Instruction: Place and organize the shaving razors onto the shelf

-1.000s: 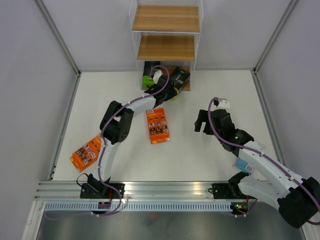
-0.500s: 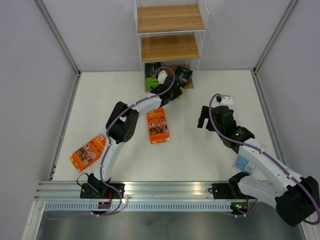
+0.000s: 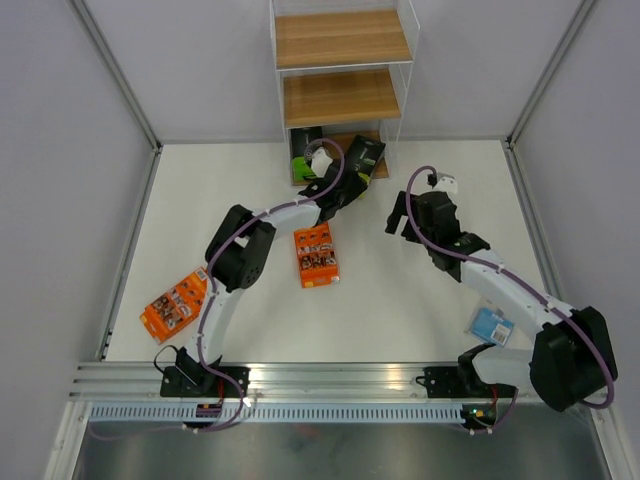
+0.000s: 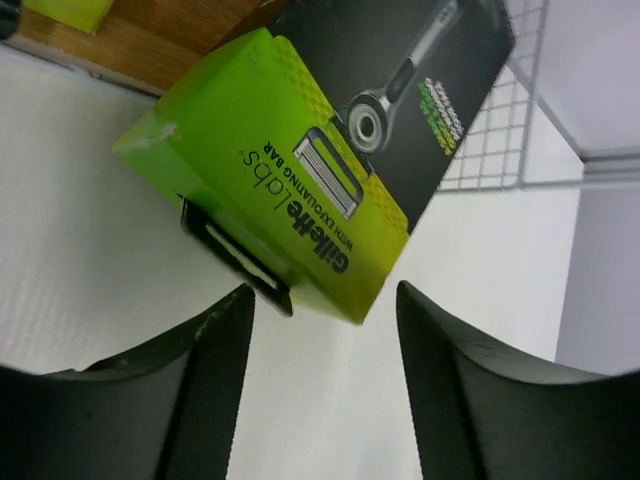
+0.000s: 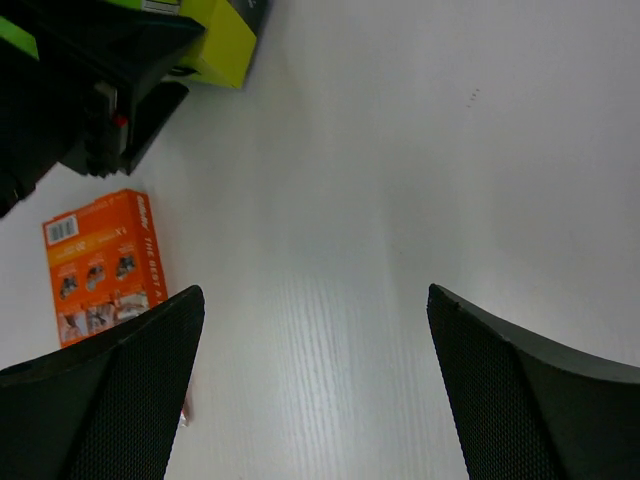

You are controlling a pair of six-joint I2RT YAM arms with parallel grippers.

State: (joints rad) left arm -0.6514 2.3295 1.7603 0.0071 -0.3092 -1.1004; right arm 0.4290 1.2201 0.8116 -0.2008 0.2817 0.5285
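Your left gripper (image 4: 325, 335) has its jaws parted and nothing pinched between them. The two dark fingers (image 4: 215, 370) stand on either side of a bare strip of table (image 3: 200, 180). Just beyond the fingertips lies a green-and-black pack (image 4: 330, 150), printed face up, with its lime end and black hang tab toward the gripper. Its nearest corner dips into the gap between the tips, but as far as you can see neither pad presses on it.

That pack sits askew: its dark end lies over the bottom board (image 4: 150, 45) of the shelf (image 3: 340, 60), and its lime end is out on the white table. From overhead you find it at the right side of the lowest tier. A second green pack (image 3: 299, 165) sits at the left side of the same tier.

Your right gripper (image 5: 315, 300) is spread wide and grasps nothing. It hangs over bare table to the right of the left gripper, close to it but not touching.

Three packs lie flat on the table, off the shelf:
- One orange pack (image 3: 316, 255) lies between the two arms, in front of the shelf.
- The other orange pack (image 3: 176, 303) is near the table's left edge, just beside the left arm's lower link.
- The light blue pack (image 3: 492, 325) is on the right, close to the right arm's base.
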